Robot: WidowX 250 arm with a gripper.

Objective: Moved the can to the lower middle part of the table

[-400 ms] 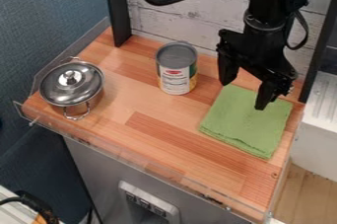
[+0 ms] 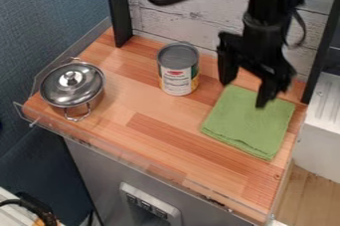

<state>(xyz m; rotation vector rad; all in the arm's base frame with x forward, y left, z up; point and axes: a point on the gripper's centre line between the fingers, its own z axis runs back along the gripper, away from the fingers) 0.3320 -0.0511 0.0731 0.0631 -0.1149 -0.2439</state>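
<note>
- Evidently still to be grasped: the grey-topped cylindrical metal can, upright on the brown wooden table, upper middle.
- Black two-finger gripper spread, empty — next, align around the can, then close.

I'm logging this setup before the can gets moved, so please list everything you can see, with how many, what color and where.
Can: 1, grey top and multicolored label, back middle of the table
Pot: 1, silver, left end of the table
Lid: 1, silver, on the pot
Cloth: 1, green, right side of the table
Table: 1, wood-brown, center
Posts: 2, black, behind the table, left and right
Plank wall: 1, whitish, behind
Side wall: 1, blue, left
Socket panel: 1, grey, below the table's front
Arm: 1, black, upper right
Gripper: 1, black, open over the cloth's back part
</note>
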